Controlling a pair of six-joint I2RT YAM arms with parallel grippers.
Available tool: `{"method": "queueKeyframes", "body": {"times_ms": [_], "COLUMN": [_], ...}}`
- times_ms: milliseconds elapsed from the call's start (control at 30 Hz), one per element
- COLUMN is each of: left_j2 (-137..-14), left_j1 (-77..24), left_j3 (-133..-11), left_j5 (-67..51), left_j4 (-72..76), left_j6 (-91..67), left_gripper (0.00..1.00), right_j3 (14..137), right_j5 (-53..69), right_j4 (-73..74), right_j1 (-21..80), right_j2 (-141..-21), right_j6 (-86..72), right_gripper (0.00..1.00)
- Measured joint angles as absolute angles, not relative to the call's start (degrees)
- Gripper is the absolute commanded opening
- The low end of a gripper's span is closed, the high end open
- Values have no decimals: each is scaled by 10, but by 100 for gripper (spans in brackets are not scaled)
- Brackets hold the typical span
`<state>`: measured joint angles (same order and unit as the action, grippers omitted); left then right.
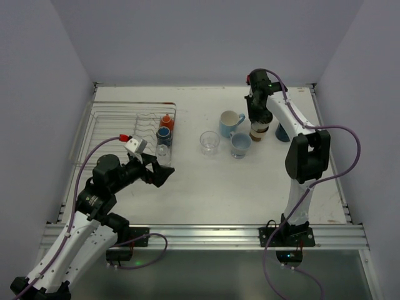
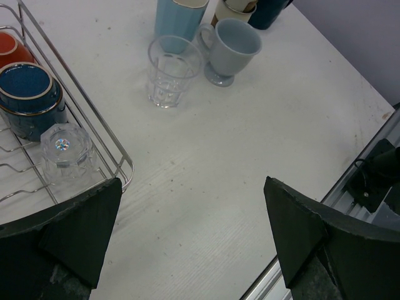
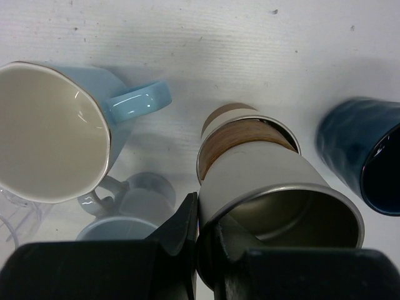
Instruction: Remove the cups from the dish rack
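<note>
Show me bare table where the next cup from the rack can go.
Bare: the wide near stretch of table between the upright clear glass and the front rail. Crowded: around the light blue mug, grey-blue mug and tumbler.

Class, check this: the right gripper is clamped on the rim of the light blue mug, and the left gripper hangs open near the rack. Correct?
No. The right wrist view shows the right gripper clamped on the rim of the metal tumbler, not the light blue mug beside it. The left gripper does hang open near the rack.
</note>
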<state>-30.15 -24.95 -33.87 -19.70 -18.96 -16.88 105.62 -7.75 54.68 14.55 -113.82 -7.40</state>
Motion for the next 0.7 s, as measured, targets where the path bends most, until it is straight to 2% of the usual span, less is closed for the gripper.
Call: {"method": "queueKeyframes", "body": {"times_ms": [300,433,467,600,700], "left_j2": [-302,-305,-306,-312,-320], "left_j1": [-248,-247,-246,-244,-244], "left_j3": [-338,-339,-339,-339,-339], "left_j5": [-196,-195,-195,-188,-175], "left_j4": [-190,-190,-190,-190,-190], "left_j6": [-169,-169,-169,-169,-171], "left_gripper": [100,100,100,100,100], "right_j3": [1056,1055,1054,1054,1056], "right_j5": [-77,-77,-77,-78,-77], "right_j4": [543,543,544,544,544], "right_j1": [142,141,141,141,141], "right_j2": [-1144,-1152,-1152,-1152,-1152], "right_j6": [-73,-72,-73,-72,-72], "right_gripper": [2,16,25,41,49]}}
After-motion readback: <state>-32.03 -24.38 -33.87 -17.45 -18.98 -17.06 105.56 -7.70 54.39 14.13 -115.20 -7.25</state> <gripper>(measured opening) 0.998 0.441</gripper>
